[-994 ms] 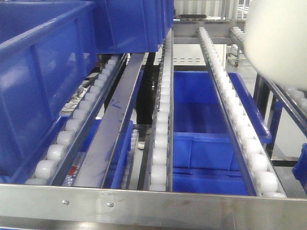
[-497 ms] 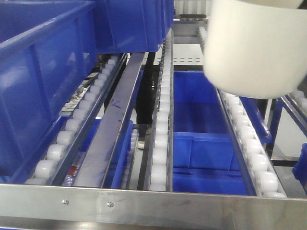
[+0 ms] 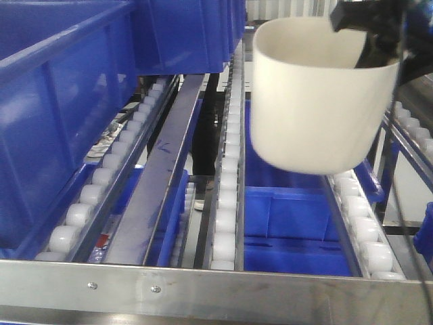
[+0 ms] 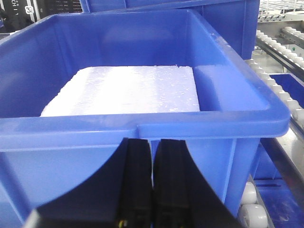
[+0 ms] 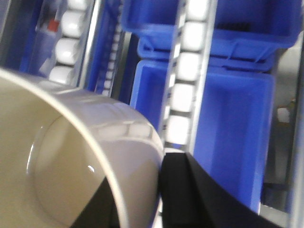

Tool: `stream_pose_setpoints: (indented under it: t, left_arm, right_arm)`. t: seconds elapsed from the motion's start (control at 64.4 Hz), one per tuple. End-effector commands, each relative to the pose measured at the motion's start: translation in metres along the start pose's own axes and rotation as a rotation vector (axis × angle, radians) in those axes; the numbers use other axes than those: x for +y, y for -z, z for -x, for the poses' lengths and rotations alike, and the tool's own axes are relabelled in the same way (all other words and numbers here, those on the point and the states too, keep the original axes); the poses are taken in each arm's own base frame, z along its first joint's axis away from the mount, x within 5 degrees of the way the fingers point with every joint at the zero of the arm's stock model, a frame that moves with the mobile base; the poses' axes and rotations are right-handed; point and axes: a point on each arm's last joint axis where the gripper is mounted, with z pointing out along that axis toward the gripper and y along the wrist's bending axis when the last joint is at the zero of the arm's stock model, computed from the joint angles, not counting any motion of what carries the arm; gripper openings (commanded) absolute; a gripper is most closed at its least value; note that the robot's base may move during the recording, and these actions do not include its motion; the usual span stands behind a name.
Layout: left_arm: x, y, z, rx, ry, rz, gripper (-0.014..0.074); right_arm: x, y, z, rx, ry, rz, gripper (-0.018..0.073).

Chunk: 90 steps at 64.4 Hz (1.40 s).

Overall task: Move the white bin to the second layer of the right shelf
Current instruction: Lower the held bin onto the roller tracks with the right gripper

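Right claw [image 5: 142, 199] pinching white bin [image 3: 314, 101] rim (apparently airborne) above roller tracks [image 3: 226, 176]; left claw [image 4: 152, 183] pressed together.

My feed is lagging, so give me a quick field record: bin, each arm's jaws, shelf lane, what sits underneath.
white bin: airborne, tilted, above the roller tracks
right gripper: jaws clamped over the bin's far rim
left gripper: jaws shut, empty, facing a blue crate holding a white foam block
roller tracks: nothing on the lane below the bin
below the rollers: lower blue crates
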Motion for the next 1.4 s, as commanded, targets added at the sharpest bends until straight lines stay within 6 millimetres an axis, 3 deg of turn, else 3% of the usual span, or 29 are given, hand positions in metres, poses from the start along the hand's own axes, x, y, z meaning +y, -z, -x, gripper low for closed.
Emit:
stream_pose_setpoints:
  t: [0.0,0.512,1.382]
  left_arm:
    - [0.0,0.0,-0.004,-0.062,0.009,0.005,0.0085]
    - [0.0,0.0,-0.004,-0.062,0.009,0.005,0.0085]
    - [0.0,0.0,-0.004,-0.062,0.009,0.005,0.0085]
  right_arm:
    - [0.006,0.013,0.02,-0.132,-0.004,0.032,0.0049]
    - [0.002,-0.023,0.01,-0.033,-0.008,0.007,0.0049]
    - [0.0,-0.04,0.006,-0.004,-0.01,-0.002,0.0049]
